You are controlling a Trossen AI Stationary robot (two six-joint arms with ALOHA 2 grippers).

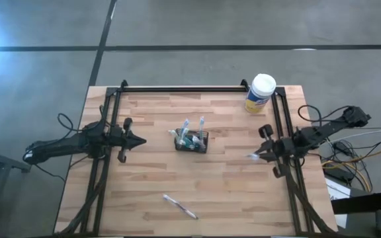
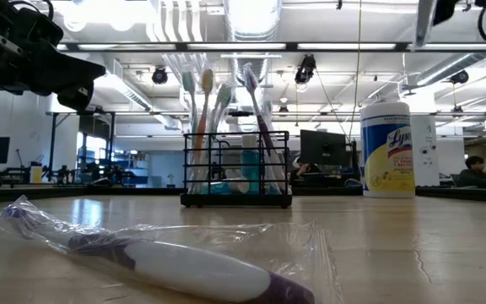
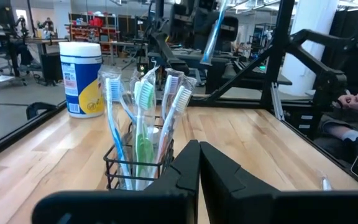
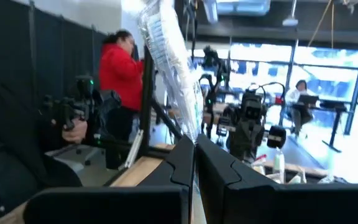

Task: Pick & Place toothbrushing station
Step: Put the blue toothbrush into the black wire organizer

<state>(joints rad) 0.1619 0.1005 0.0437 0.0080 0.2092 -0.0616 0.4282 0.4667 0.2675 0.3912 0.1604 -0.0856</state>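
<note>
The toothbrushing station [image 1: 191, 141], a small black wire holder with several wrapped toothbrushes standing in it, rests on its base at the table's middle; it also shows in the low view [image 2: 237, 173] and the left wrist view [image 3: 138, 162]. My left gripper [image 1: 141, 140] is shut and level, left of the station and apart from it [image 3: 199, 146]. My right gripper [image 1: 263, 154] hovers by the table's right side, shut on a clear-wrapped toothbrush [image 4: 166, 62]. Another wrapped toothbrush [image 1: 179, 206] lies flat near the front edge [image 2: 167, 262]. My right gripper pinches the wrapped toothbrush by its lower end [image 4: 189, 129] between the two fingers. The fingers are about level and point toward the table's left. The toothbrush stands up above the fingers, a little tilted, clear of the table; it shows far off in the left wrist view [image 3: 212, 34].
A white-lidded canister with a yellow label [image 1: 260, 93] stands at the far right corner [image 2: 386, 148]. Black frame rails [image 1: 177, 88] run along the table's far, left and right sides. People sit and stand in the room beyond the table [image 4: 122, 68].
</note>
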